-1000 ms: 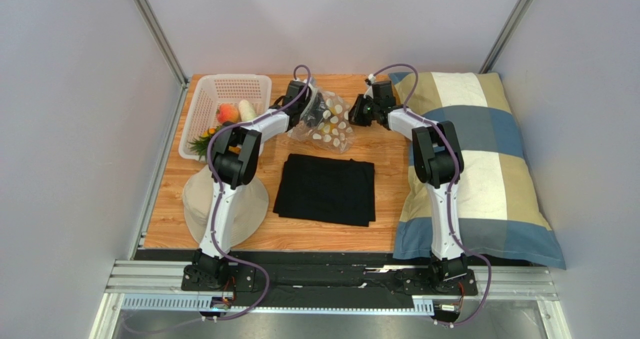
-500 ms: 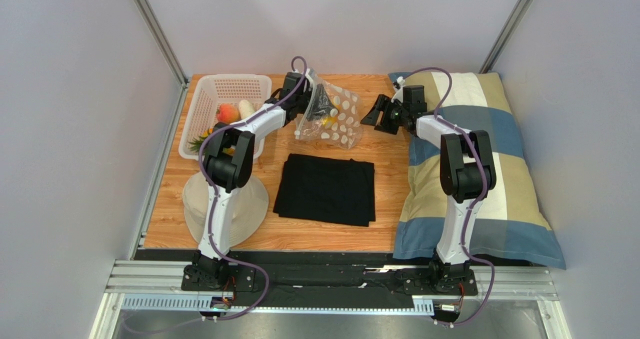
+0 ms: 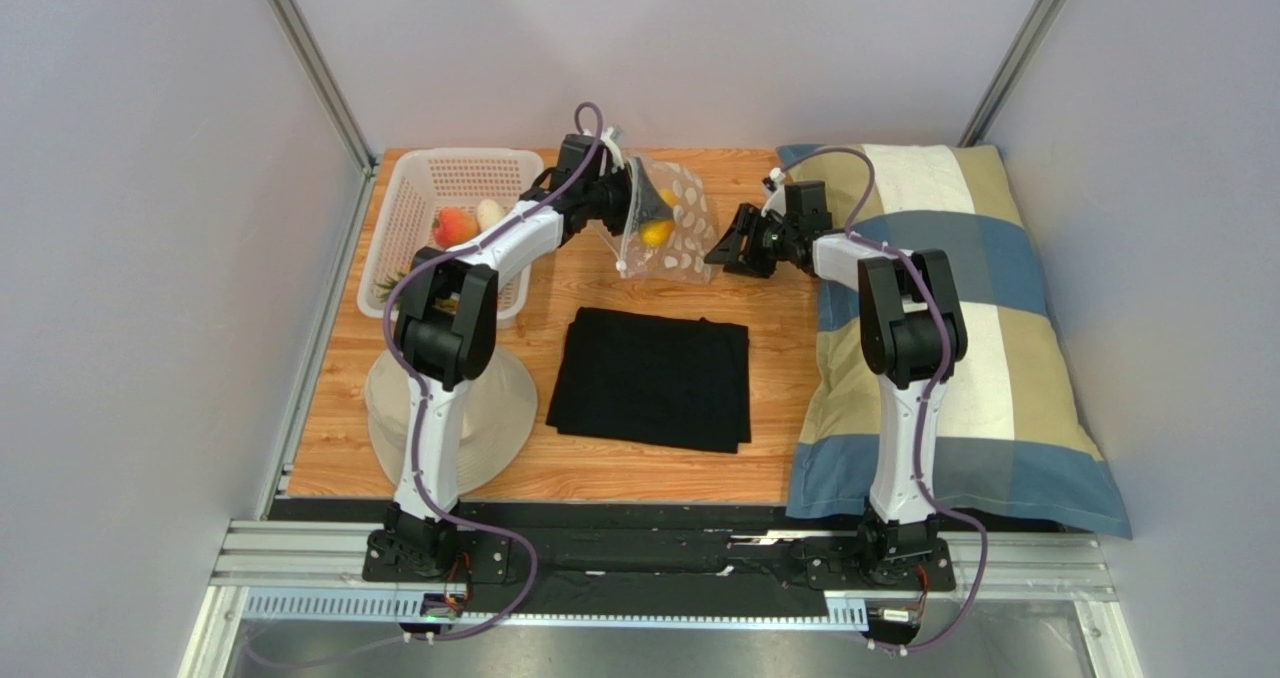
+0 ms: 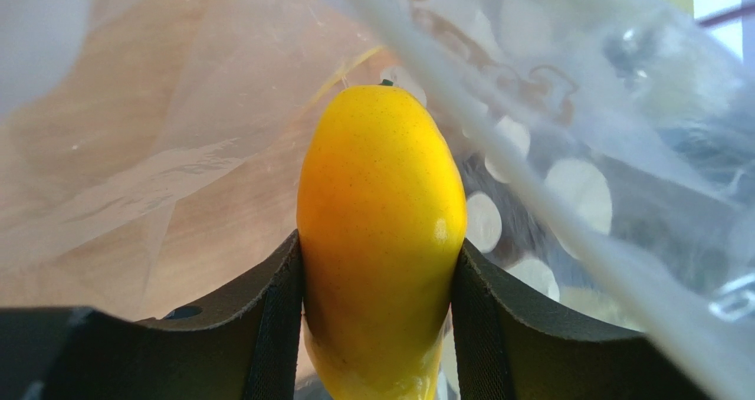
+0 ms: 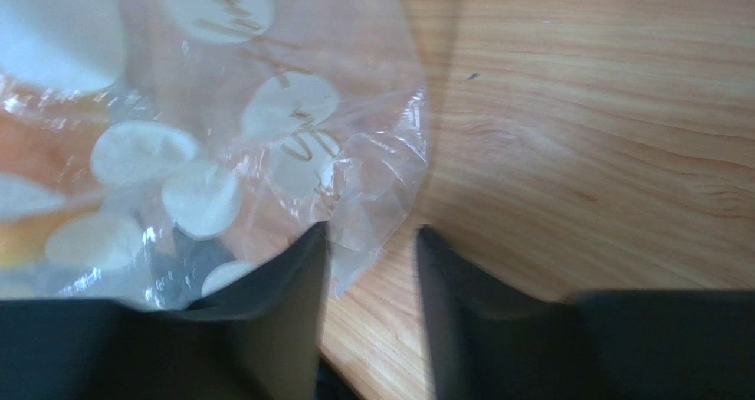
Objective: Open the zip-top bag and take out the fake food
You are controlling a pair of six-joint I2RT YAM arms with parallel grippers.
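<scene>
While the left end effector clamps yellow fruit, right end effector stands ajar.

Table: basket at far left corner, fake food inside it; hat in front of basket, at near left; folded cloth at centre; pillow along right side (it overhangs the near edge). Zip-top bag behind cloth, between basket and pillow; one fake fruit inside bag, between left gripper fingers; bag's corner between right gripper fingers
</scene>
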